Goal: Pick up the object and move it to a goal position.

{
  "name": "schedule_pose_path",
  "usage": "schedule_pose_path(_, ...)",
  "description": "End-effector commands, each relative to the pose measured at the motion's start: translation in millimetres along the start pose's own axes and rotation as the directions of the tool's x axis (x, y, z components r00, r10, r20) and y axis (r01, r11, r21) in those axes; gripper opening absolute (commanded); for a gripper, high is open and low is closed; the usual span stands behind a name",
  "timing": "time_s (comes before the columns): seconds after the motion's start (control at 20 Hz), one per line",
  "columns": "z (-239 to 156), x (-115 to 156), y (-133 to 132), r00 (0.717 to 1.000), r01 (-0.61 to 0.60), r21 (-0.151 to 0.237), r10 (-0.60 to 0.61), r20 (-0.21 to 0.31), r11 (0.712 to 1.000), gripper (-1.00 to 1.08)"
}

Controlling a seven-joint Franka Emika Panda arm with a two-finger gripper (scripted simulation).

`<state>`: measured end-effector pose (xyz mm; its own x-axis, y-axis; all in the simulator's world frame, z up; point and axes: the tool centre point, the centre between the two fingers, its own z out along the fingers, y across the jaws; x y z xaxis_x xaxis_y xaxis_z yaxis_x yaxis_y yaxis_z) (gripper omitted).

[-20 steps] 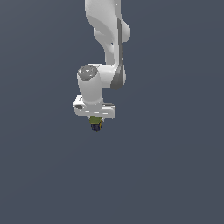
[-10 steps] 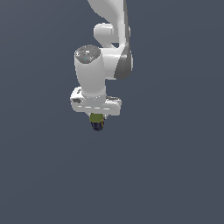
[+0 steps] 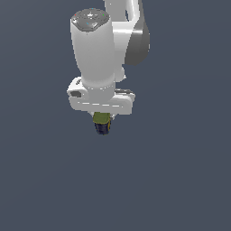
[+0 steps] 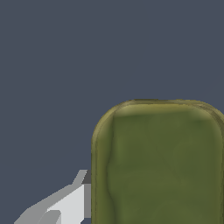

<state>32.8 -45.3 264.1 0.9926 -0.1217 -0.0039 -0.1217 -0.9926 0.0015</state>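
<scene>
The gripper (image 3: 103, 118) hangs with its fingers (image 4: 65, 203) clamped on the object (image 3: 102, 124) (olive-green above, dark navy end below), which protrudes just beneath the white hand.

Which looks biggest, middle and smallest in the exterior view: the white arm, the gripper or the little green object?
1. White arm
2. Gripper
3. Object, much narrower than the gripper holding it.

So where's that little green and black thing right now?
In the exterior view, the object hangs mid-frame, just under the white hand. It fills much of the wrist view.
</scene>
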Motion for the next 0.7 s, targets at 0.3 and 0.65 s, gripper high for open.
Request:
schedule_pose_path(0.3, -56.1, 27.9, -16.1, 1.0, 0.0, 0.001, 0.0, -0.004, 1.0, -1.0)
schedule_pose_path(0.65, -90.1, 46.2, -26.4, 1.0, 0.0, 0.001, 0.0, -0.004, 1.0, -1.0)
